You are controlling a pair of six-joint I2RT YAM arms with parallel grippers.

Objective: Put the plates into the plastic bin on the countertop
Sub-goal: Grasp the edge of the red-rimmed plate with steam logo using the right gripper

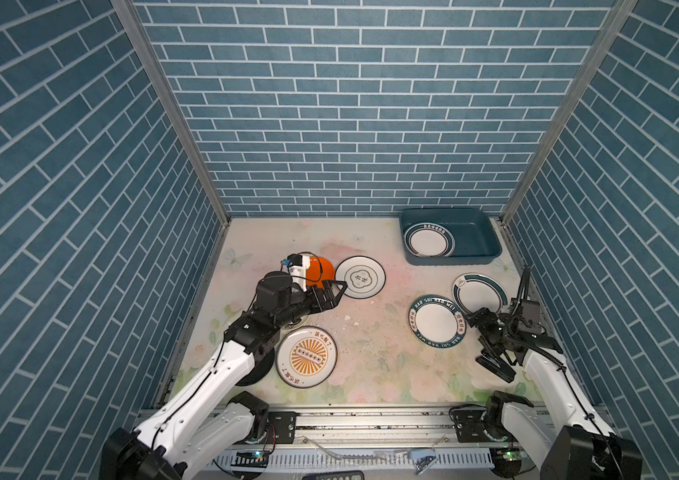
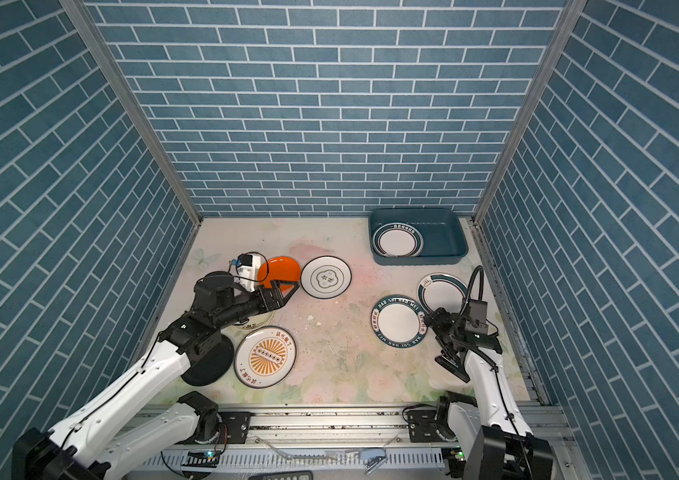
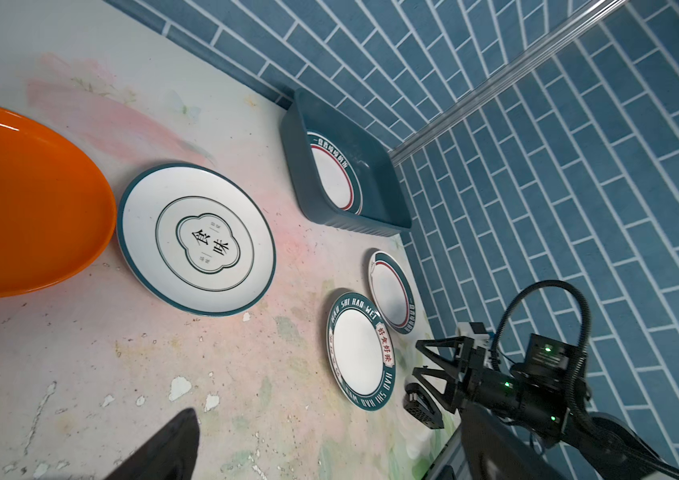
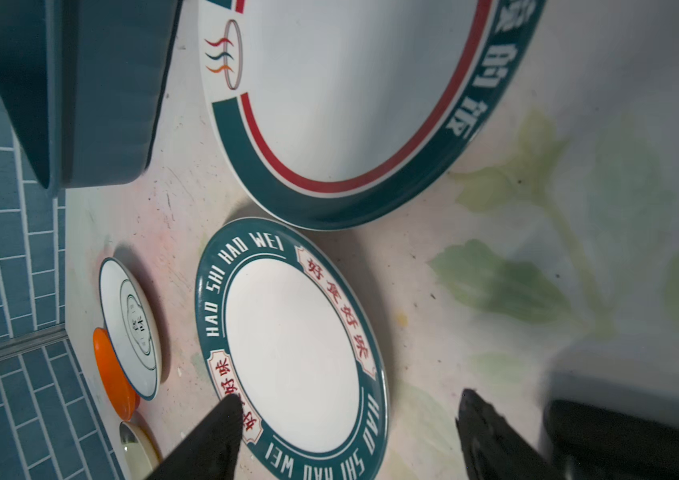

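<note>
Both top views show the countertop [image 1: 371, 353] with the plastic bin [image 1: 473, 237] at its far right corner, one teal-rimmed plate [image 1: 430, 242] inside, other plates [image 1: 306, 357] scattered outside. The left gripper [image 1: 334, 294] gapes wide beside the orange plate [image 1: 323, 270]; the right gripper [image 1: 486, 345], fingers spread, sits at the rim of the lettered plate [image 1: 436, 323].

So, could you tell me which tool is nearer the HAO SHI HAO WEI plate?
Right. The right tool hangs at the rim of the HAO SHI HAO WEI plate; the left tool is far off by the orange plate.
</note>
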